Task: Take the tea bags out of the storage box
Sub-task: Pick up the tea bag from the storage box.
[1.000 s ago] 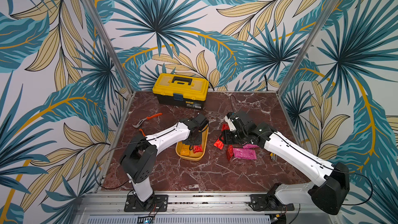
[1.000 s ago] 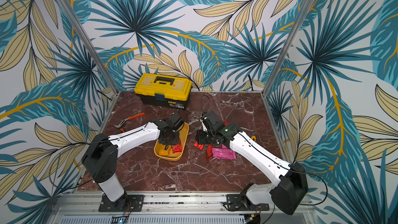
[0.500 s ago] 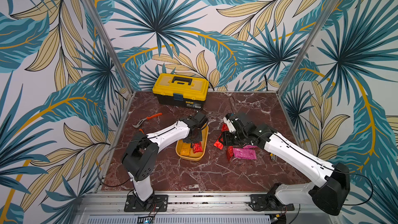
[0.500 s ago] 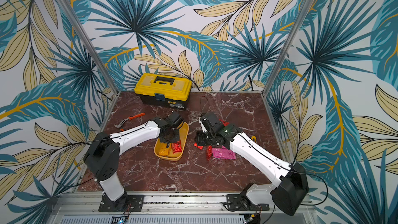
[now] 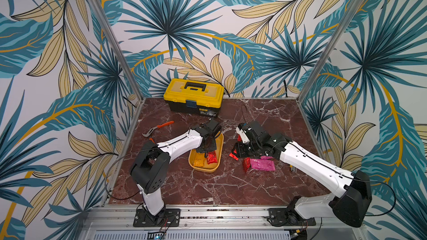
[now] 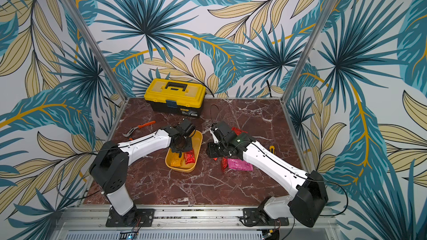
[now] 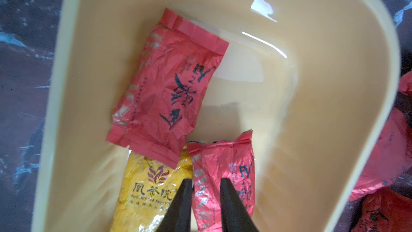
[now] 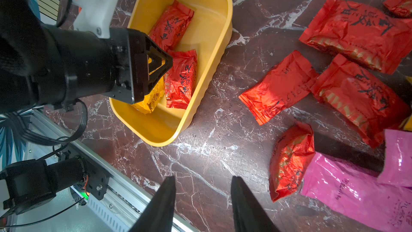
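Palm-leaf wallpaper [image 5: 166, 31] in teal and tan covers the three walls of a booth framed by aluminium posts [image 5: 111, 35], over a dark red marble tabletop [image 5: 208, 190] veined in white. At the left lie orange-handled pliers [image 5: 158, 128]; against the back wall stands a yellow-lidded black toolbox [image 5: 194, 95]. Left of centre, the yellow storage box [image 5: 203, 169] holds three tea bags: a red sachet [image 7: 169, 90], a second red one [image 7: 223, 164] and a yellow one [image 7: 151, 188]. The left gripper [image 7: 207, 188] reaches down into the box, its jaws narrowly apart over the second red sachet's edge; whether they pinch it cannot be told. To the right, more tea bags lie loose on the marble, several red [image 8: 276, 88] and a magenta one [image 8: 347, 188] nearest the front. The right gripper [image 8: 203, 178] hangs above bare marble between box and pile, jaws apart and empty.
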Motion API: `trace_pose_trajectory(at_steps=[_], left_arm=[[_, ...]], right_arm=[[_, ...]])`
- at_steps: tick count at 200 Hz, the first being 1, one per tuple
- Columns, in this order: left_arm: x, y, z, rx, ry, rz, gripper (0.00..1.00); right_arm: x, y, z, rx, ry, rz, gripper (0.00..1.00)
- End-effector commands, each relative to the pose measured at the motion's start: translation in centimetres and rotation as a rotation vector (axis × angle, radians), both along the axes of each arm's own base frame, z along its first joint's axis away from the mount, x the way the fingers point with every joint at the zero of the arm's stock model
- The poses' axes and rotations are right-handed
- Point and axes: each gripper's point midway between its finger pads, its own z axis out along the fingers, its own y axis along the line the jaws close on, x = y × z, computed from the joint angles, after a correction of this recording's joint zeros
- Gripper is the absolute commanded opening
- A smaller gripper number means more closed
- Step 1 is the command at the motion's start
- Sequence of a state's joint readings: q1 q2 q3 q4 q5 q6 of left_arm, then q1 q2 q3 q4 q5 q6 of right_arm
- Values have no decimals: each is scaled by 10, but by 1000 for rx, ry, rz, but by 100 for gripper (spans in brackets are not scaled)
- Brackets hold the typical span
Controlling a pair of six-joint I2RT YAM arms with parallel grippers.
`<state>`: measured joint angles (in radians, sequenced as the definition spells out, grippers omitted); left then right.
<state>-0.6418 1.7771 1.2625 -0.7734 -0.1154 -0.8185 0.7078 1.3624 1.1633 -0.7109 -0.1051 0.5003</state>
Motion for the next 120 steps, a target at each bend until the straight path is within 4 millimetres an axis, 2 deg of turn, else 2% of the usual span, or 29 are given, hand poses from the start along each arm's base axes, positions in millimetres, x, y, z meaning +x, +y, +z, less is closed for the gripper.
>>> trace_pose_trajectory(at_steps=[1,120], left_arm=[[-1,4,-7,-1,4,20,28],[0,8,-18,8,16,38,27]], right_arm=[[-1,2,8,13,-21,16,46],[-4,0,13,24,-30,13,46]])
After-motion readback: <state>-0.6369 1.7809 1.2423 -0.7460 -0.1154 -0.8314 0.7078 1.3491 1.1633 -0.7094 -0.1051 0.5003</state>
